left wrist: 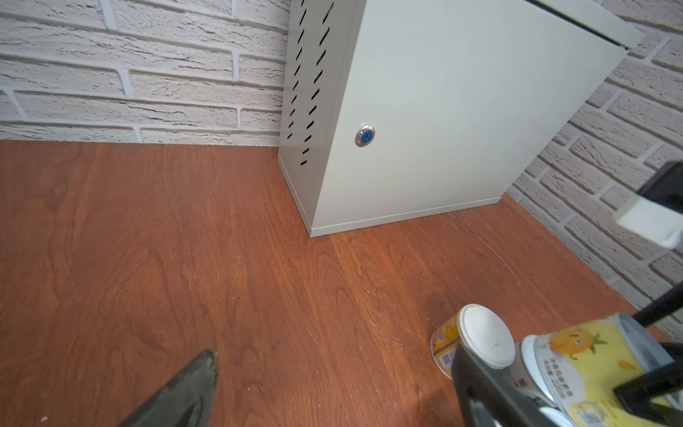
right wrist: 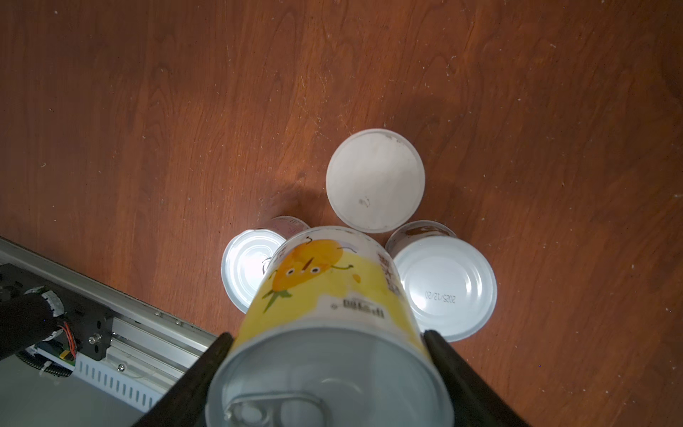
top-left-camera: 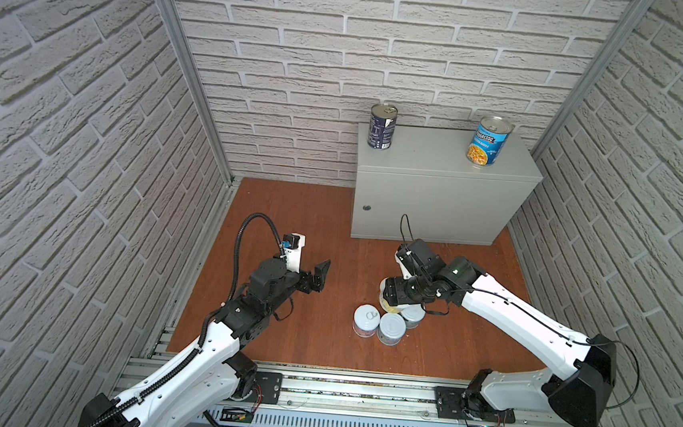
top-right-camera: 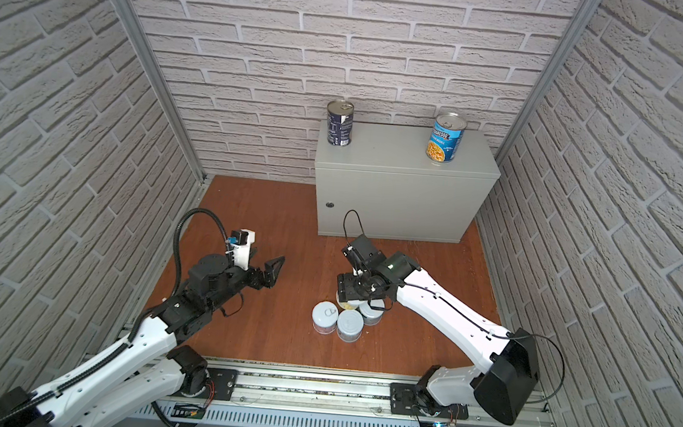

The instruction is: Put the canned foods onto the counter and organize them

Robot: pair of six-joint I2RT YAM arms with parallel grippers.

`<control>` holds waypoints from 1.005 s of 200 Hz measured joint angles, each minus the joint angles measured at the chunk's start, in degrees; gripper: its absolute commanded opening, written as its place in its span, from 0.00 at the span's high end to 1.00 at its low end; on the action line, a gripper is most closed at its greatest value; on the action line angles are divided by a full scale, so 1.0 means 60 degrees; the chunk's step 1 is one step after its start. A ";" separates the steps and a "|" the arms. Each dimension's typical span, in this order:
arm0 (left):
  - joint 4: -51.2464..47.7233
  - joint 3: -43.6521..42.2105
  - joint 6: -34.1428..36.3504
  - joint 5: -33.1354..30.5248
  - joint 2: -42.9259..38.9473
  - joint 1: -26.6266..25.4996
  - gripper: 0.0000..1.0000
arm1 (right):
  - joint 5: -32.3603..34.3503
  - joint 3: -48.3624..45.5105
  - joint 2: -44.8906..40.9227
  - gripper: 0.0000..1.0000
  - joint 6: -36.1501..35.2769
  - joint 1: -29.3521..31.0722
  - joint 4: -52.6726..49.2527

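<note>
My right gripper is shut on a short yellow can, one finger on each side of it, holding it tilted just above a cluster of short cans on the floor. Under it stand a white-lidded can and three silver-topped cans. In both top views the gripper hides most of the held can, with three pale cans beside it. The counter bears a navy can and a blue Progresso can. My left gripper hangs open and empty over bare floor.
Brick-patterned walls close in the reddish-brown wooden floor on three sides. The counter stands in the back right corner, its lock facing forward. A metal rail runs along the front edge, carrying both arm bases.
</note>
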 measured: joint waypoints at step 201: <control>-0.0033 -0.0361 -0.1257 0.1100 -0.1319 -0.0011 0.02 | 0.0244 0.1643 0.1042 0.94 -0.0743 -0.0149 0.1257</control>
